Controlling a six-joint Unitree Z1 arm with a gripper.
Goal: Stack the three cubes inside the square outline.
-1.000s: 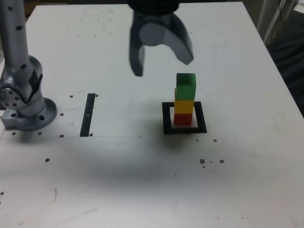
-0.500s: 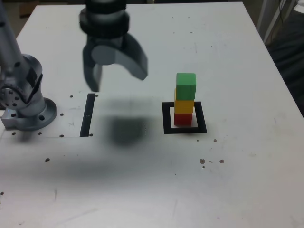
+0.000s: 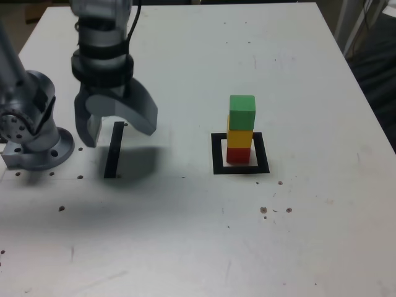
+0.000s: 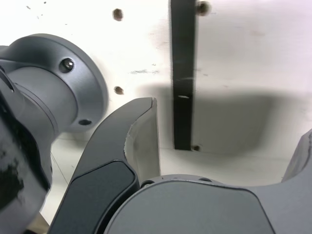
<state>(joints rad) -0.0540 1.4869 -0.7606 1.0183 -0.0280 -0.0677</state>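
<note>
The three cubes stand as one tower inside the square outline: the red cube at the bottom, the yellow cube on it, the green cube on top. My gripper hangs open and empty above the thin black strip, well off to the exterior view's left of the tower. The wrist view shows my open gripper with only the strip under it; no cube appears there.
The arm's grey base stands at the exterior view's left edge, close beside the gripper, and shows in the wrist view too. Small dark screw holes dot the white table. The table's right edge runs at the exterior view's far right.
The gripper has swung from above the tower toward the exterior view's left and down to the black strip. Its jaws stayed wide. The tower has not moved.
</note>
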